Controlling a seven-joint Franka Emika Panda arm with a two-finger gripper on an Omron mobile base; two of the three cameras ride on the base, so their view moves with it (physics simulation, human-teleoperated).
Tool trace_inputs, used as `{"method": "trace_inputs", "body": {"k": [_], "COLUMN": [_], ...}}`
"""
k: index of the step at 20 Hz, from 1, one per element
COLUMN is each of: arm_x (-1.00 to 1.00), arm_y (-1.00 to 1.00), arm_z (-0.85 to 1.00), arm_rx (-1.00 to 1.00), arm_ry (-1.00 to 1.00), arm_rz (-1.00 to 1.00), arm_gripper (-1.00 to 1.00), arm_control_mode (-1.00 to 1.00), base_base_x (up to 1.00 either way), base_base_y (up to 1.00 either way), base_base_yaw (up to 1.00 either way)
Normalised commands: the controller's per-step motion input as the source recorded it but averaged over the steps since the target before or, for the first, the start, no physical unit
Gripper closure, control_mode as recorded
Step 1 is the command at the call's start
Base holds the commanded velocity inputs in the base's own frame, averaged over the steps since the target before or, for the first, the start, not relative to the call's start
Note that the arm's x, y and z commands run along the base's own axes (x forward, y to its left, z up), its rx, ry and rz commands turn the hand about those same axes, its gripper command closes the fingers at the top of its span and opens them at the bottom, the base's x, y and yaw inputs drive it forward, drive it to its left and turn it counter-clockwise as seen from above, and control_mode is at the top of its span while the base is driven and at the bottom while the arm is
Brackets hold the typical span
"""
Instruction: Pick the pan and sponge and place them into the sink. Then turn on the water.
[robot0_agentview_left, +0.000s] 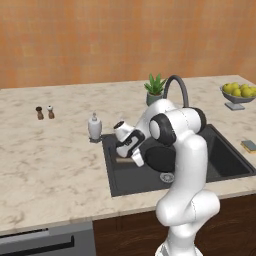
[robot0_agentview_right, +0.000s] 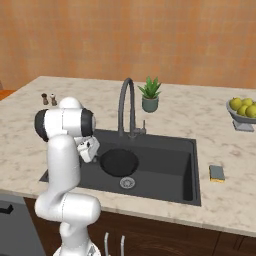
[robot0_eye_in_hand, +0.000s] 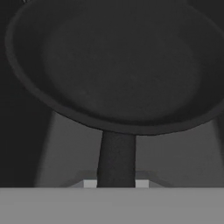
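Orange-brown wall (robot0_agentview_left: 100, 40) behind beige marble counter (robot0_agentview_left: 50, 165), dark wood cabinets (robot0_agentview_right: 165, 240) below.

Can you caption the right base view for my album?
Robot arm lowers the pan into the sink; the sponge waits on the counter.

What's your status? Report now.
Gripper around pan handle, grip unconfirmed. Pan inside sink. Sponge on counter, right of basin. Nothing blocking.

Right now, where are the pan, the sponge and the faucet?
pan (robot0_agentview_right: 119, 162): right base view, middle of its black bowl, in the sink.
sponge (robot0_agentview_right: 217, 173): right base view, its top face, on the counter.
faucet (robot0_agentview_right: 124, 102): right base view, its arched neck.
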Motion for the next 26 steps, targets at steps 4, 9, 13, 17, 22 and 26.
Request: {"method": "trace_inputs", "body": {"k": [4,9,13,17,22,26], "arm_x": [0.32,0.23,0.03,0.12,0.25,0.27], "arm_y": [-0.3,-0.35,-0.43,-0.3,-0.08,0.0], "arm_z": [-0.53,-0.53,-0.57,-0.6,-0.55,-0.44], "arm_rx": [-0.03,-0.03,-0.03,-0.03,-0.02,0.0], "arm_ry": [0.02,0.07,0.12,0.05,0.03,0.05], "arm_rz": [-0.06,-0.07,-0.08,-0.08,-0.08,-0.07], "arm_gripper": [1.0,1.0,1.0,1.0,1.0,1.0], "arm_control_mode": [-1.0,-1.0,-1.0,-1.0,-1.0,-1.0], "base_base_x": [0.0,0.0,0.0,0.0,0.0,0.0], "base_base_y": [0.0,0.0,0.0,0.0,0.0,0.0], "base_base_yaw": [0.0,0.0,0.0,0.0,0.0,0.0]}}
